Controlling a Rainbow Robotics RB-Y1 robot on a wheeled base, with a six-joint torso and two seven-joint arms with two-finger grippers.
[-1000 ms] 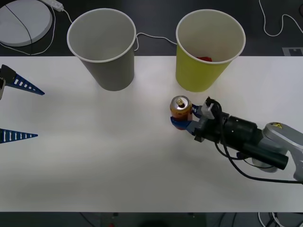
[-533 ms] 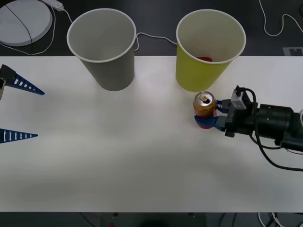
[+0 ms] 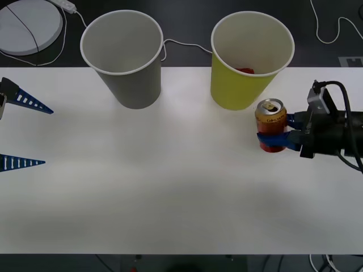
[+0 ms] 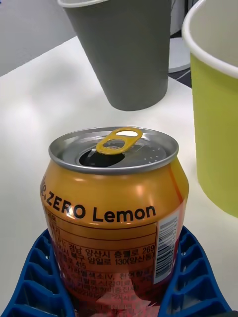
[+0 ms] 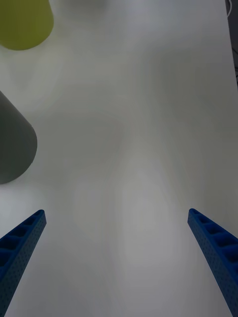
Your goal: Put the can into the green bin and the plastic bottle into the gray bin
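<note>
The red-orange can [image 3: 270, 122] stands upright in my right gripper [image 3: 272, 133], whose blue fingers [image 4: 193, 282] are shut on its lower half. It is just off the front right of the green bin [image 3: 249, 59], beside the wall and below the rim. In the right wrist view the can [image 4: 114, 208] has an opened top with a gold tab, and the green bin [image 4: 215, 109] and gray bin [image 4: 124, 54] stand behind it. The gray bin [image 3: 122, 56] stands at the back left of centre. My left gripper [image 3: 22, 132] waits open at the table's left edge. The plastic bottle is out of view.
Something red [image 3: 245, 70] lies inside the green bin. A white round disc [image 3: 28, 22] and white cables lie on the dark floor behind the table. The left wrist view shows bare white tabletop [image 5: 129, 148] between the open fingers [image 5: 20, 247].
My right gripper has carried the can to the right and slightly back, from in front of the green bin to off its front right. The left arm has stayed still.
</note>
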